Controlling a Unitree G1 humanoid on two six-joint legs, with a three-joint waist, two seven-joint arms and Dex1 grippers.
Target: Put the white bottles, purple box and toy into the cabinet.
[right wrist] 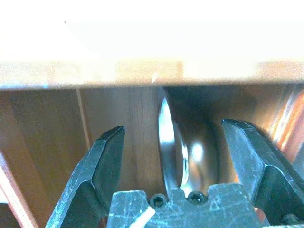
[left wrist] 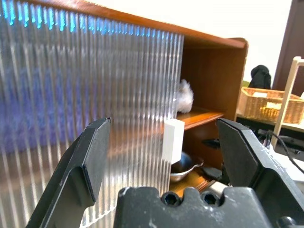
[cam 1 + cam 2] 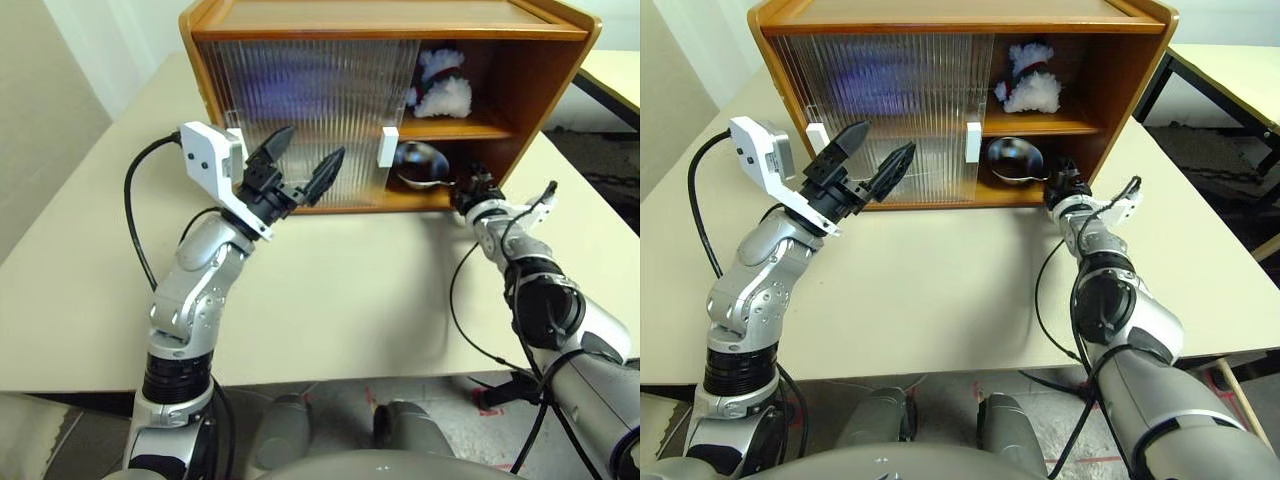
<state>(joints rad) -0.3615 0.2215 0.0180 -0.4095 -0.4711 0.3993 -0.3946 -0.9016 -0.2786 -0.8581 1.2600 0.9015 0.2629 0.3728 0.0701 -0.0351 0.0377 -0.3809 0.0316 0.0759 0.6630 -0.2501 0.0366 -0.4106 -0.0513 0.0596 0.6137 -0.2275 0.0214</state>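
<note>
The orange-brown cabinet (image 3: 545, 90) stands on the table with its ribbed sliding doors (image 3: 310, 110) over the left part and its right part uncovered. The toy (image 3: 443, 88), white and fluffy, sits on the upper shelf there. A purplish blur (image 3: 290, 80) shows through the doors; I cannot tell whether it is the purple box. The white bottles are hidden. My left gripper (image 3: 312, 145) is raised in front of the doors, open and empty. My right gripper (image 3: 470, 186) is at the mouth of the lower compartment, open (image 1: 173, 128), with its fingers spread either side of a metal dish's rim.
The shallow metal dish (image 3: 420, 163) lies in the lower right compartment, just beyond my right gripper. White handles (image 3: 388, 146) stick out from the door edges. The pale table (image 3: 350, 290) stretches in front of the cabinet. Another table (image 3: 615, 70) stands at the far right.
</note>
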